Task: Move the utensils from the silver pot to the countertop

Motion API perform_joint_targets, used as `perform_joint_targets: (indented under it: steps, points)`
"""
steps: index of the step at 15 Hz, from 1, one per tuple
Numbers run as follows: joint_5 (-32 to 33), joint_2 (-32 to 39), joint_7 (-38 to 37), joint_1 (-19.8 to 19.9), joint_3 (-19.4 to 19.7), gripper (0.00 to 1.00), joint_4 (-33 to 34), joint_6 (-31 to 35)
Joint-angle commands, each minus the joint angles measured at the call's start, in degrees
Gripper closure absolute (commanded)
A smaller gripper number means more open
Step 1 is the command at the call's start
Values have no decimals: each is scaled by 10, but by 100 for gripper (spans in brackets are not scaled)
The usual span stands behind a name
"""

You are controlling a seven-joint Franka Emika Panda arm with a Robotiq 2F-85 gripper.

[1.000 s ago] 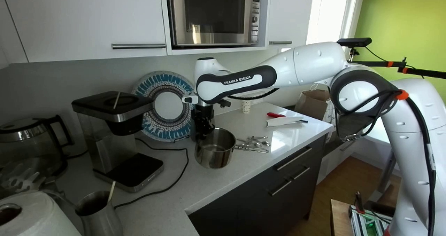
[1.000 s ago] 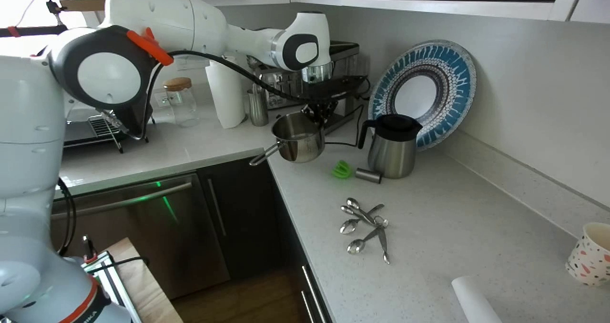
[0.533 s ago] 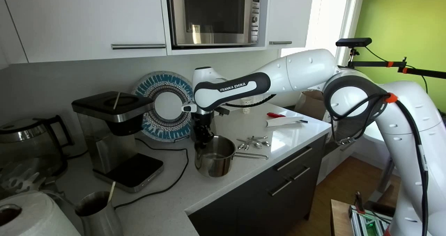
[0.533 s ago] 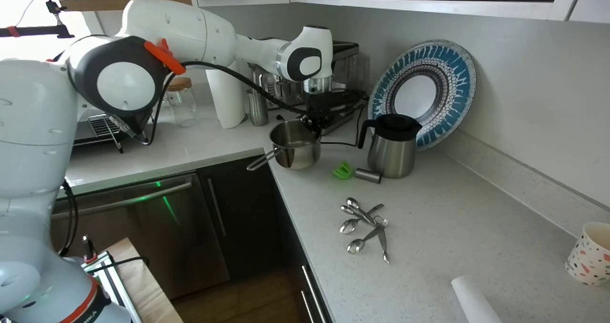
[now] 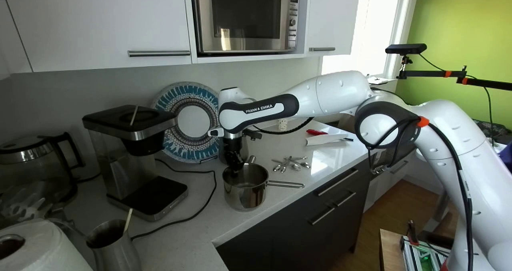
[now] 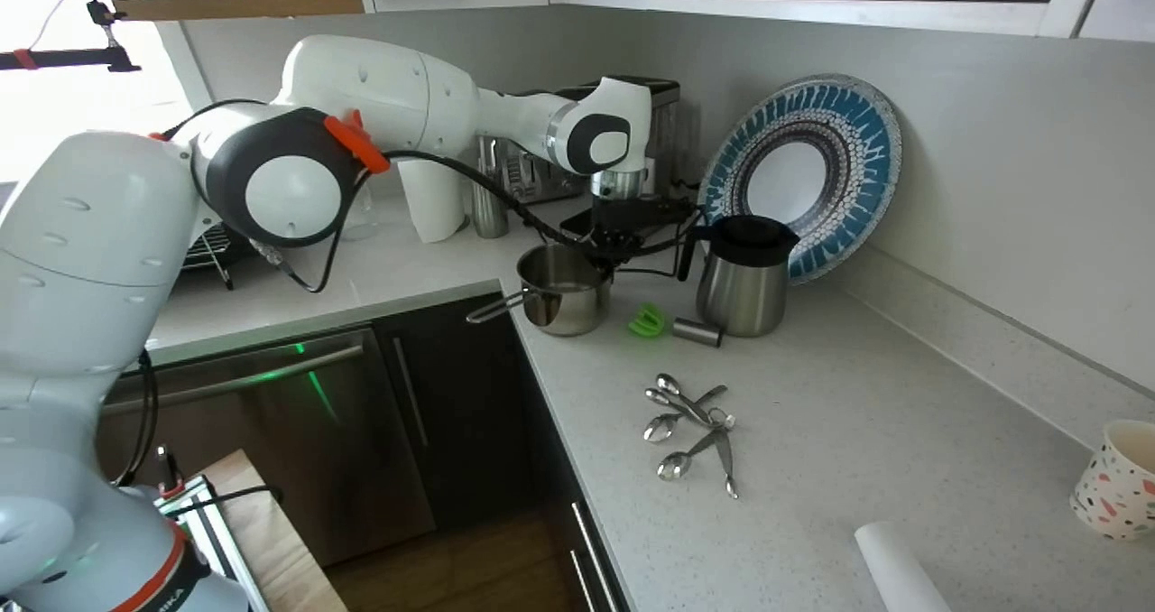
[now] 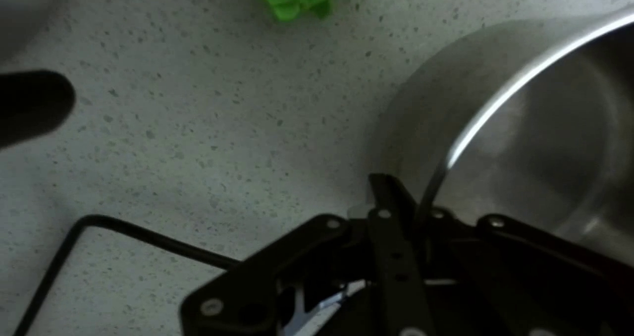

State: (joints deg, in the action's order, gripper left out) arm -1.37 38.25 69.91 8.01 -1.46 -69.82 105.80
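Jaws clamped on the pot [image 6: 570,310] rim, looks like set-down: base flat on the table [image 6: 830,449] below before releasing!

A patterned plate [image 6: 789,181] leans behind a lidded jug [image 6: 743,289].

The pot [image 6: 561,303] is smooth, polished steel, reflective outside; its inner floor looks duller in the wrist view. The spoons [image 6: 697,412] are shiny metal. The countertop [image 5: 320,160] looks smooth, with a bright gloss in an exterior view. The jug [image 6: 742,298] has a satin metal body and a plastic-looking lid [image 6: 751,236]. The arm [image 5: 340,88] is smooth and glossy; the gripper [image 7: 411,197] looks dull, with glinting screw heads [image 7: 212,307]. The kitchen roll [image 5: 44,248] is matt paper, the board [image 6: 268,535] bare wood.
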Motion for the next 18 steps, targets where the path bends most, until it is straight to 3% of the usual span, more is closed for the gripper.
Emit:
perform_joint_targets:
  steps: [1,2,3,7,12,15,17,18]
  points:
    - [18,20,-50,1,15,99,56,-33]
    - [22,25,-60,2,17,71,66,-36]
    - [26,28,-72,2,19,71,72,-37]
    - [35,30,-115,2,24,41,99,-44]
    - [85,-54,-173,-39,38,4,30,35]
    - [149,-120,-250,-74,55,0,-33,81]
    - [198,-171,-290,-96,65,0,-86,62]
    - [193,-198,-268,-92,53,0,-107,38]
